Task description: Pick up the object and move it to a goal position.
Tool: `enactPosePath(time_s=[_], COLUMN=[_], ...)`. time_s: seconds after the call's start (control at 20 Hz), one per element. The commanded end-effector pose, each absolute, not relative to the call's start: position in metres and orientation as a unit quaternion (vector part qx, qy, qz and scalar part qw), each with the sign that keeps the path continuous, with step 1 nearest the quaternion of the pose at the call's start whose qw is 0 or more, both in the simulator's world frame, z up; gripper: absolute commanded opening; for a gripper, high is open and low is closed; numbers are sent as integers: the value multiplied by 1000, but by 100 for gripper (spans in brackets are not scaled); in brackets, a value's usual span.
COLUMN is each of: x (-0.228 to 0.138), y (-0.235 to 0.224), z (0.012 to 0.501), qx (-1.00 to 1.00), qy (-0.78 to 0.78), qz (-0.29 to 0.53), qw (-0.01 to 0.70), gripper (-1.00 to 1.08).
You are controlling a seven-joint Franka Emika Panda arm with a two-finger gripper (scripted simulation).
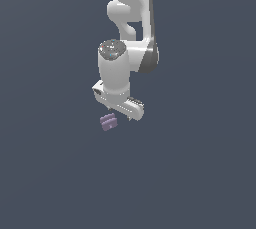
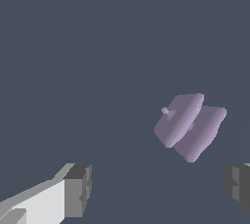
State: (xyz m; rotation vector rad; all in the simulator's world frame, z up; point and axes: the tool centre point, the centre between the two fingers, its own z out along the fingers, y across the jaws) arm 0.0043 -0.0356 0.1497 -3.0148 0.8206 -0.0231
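One arm, one target. Gripper (image 1: pixel 122 111) hangs pointing down over the dark floor (image 1: pixel 200 173), fingers apart and empty; in the wrist view the two dark pads (image 2: pixel 78 189) stand wide with nothing between them.

Object (image 1: pixel 108 121), a small pale purple block with a groove across it, lies on the floor just beside the fingertips, toward the exterior view's left and slightly nearer. Not between the fingers: the wrist view shows it (image 2: pixel 190 125) off-centre, closer to one pad than the other.

Risks, as I judge them:
- Descending without centring first could land a finger on the block or nudge it aside.
- Closing across the groove at a skew could pinch a corner and let the piece twist out on lifting.

No goal marker visible.
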Motion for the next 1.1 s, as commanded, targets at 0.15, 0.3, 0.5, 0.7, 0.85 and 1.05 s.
enactPosePath(time_s=[0.15, 0.3, 0.5, 0.7, 0.85, 1.05], x=[0, -2, -5, -8, -9, -10], y=[-54, -64, -75, -84, -88, -92], z=[133, 125, 116, 109, 105, 103], qx=[-935, -915, -891, -871, -860, -850], qy=[355, 402, 454, 491, 511, 526], qz=[-3, -2, -1, 0, 0, 0], qw=[7, 6, 4, 2, 1, 0], gripper=[100, 100, 100, 100, 100, 100])
